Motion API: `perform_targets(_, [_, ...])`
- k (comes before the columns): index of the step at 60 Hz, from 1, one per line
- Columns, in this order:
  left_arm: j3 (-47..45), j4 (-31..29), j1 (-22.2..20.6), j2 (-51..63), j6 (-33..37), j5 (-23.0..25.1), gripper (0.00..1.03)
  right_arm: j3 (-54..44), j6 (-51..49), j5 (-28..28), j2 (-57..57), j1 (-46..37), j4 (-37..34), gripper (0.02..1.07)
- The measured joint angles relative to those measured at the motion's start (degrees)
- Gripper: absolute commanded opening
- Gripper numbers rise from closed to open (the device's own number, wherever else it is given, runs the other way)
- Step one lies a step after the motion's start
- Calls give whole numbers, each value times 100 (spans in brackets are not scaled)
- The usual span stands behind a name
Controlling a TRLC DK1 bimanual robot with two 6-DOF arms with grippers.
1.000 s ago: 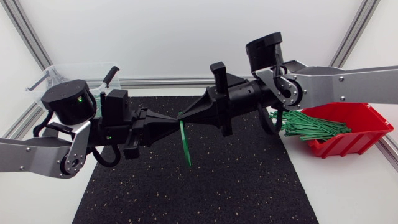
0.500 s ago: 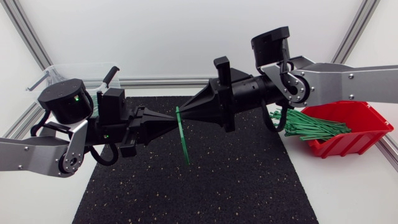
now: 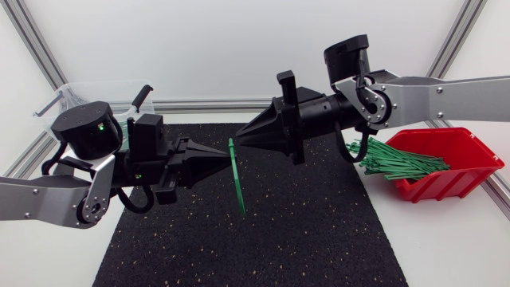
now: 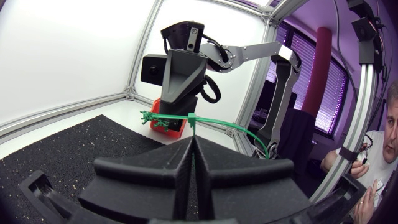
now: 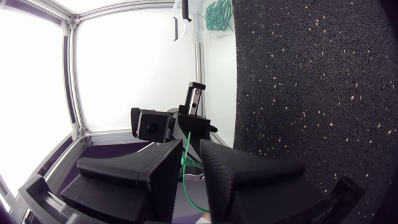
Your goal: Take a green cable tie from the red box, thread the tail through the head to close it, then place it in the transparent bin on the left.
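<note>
A green cable tie (image 3: 236,177) hangs over the black mat, slanting down from its upper end. My left gripper (image 3: 226,159) is shut on its upper part; in the left wrist view the tie (image 4: 214,121) crosses just ahead of the closed fingertips of the left gripper (image 4: 193,142). My right gripper (image 3: 241,142) faces it from the right, level with the tie's top end. In the right wrist view the right gripper (image 5: 191,150) is open, and the tie (image 5: 187,163) shows in the gap. The red box (image 3: 466,179) holds several green ties (image 3: 398,162). The transparent bin (image 3: 76,94) stands at the back left.
A black mat (image 3: 303,239) covers the middle of the white table. The bin (image 5: 214,12) has closed green ties inside. A metal frame rail (image 3: 199,104) runs along the back edge.
My right gripper has opened off the tie and drawn back a little to the right. The left gripper still holds the tie, which has shifted only slightly.
</note>
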Motion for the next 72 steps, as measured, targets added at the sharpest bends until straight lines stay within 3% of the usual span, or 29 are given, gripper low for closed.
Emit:
perform_targets(32, [0, 0, -44, 0, 0, 0, 4, 72, 0, 122, 68, 251, -39, 29])
perform_targets(45, [0, 0, -44, 0, 2, 0, 4, 79, 0, 151, 68, 297, -39, 20])
perform_targets(54, [0, 0, -44, 0, 2, 0, 4, 79, 0, 177, 66, 297, -35, 8])
perform_targets(72, [-2, -2, -57, 0, 22, -2, 4, 79, 0, 234, 22, 297, -13, 8])
